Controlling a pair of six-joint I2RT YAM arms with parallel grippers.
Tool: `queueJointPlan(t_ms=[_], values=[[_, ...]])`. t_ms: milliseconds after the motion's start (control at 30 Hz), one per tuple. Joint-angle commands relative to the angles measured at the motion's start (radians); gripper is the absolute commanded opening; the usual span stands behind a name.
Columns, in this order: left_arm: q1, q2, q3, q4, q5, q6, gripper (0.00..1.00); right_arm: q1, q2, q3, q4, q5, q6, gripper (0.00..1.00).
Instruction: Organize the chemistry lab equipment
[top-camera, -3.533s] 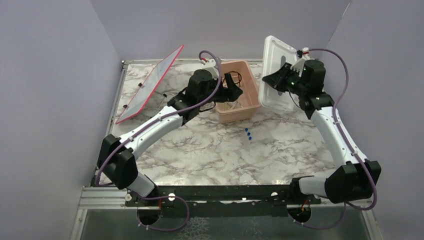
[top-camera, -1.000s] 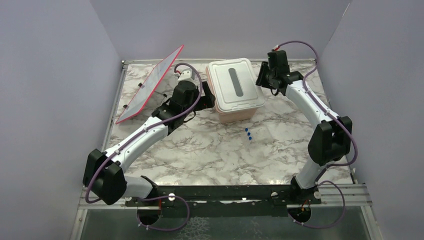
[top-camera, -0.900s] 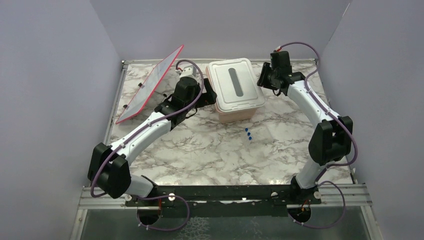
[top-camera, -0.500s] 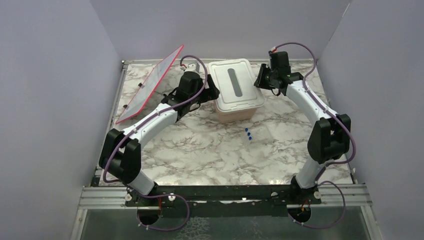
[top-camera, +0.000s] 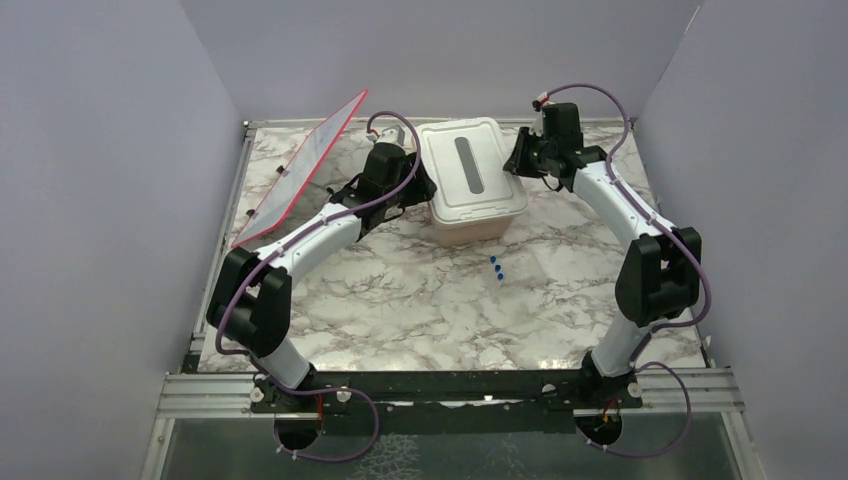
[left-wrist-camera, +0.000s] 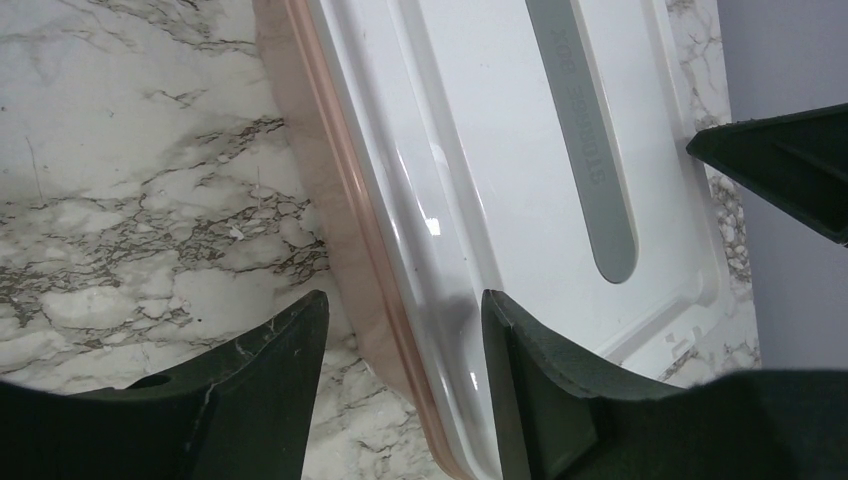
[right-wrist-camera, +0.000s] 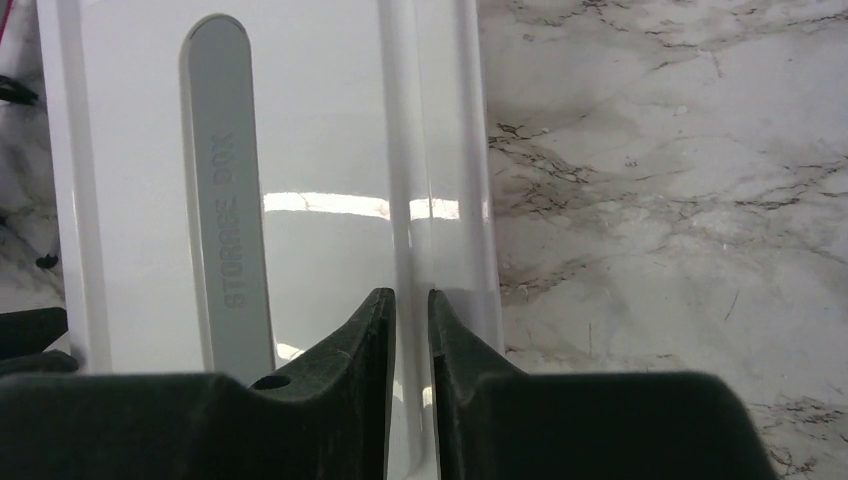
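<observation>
At far left, red-edged panel (top-camera: 300, 170) propped tilted, left gripper (left-wrist-camera: 400, 325) held part-open astride pink tub (top-camera: 478, 228) left rim, nothing clamped, white lid (top-camera: 445, 170) seated on tub, blue-capped tubes (top-camera: 496, 268) laid on marble table (top-camera: 400, 300) near tub front, right gripper (right-wrist-camera: 411, 300) nearly closed at lid's right ridge, hold not determinable.

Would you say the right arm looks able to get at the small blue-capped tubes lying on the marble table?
Probably yes: the blue-capped tubes lie uncovered in front of the pink tub, though the right gripper would first have to leave the white lid.
</observation>
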Motion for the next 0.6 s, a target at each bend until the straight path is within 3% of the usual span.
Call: queueJointPlan(t_ms=[0,233,567], values=[[0.007,0.018,0.006,0.007,-0.032,0.025,0.54,0.005,-0.005,-0.016,0.038,-0.060,-0.025,0.22],[0.007,0.020,-0.006,-0.027,-0.068,0.025,0.47,0.005,0.017,-0.004,0.044,-0.082,-0.034,0.23],[0.007,-0.009,-0.031,-0.047,-0.098,0.019,0.46,0.005,0.034,0.006,0.047,-0.235,-0.061,0.40]])
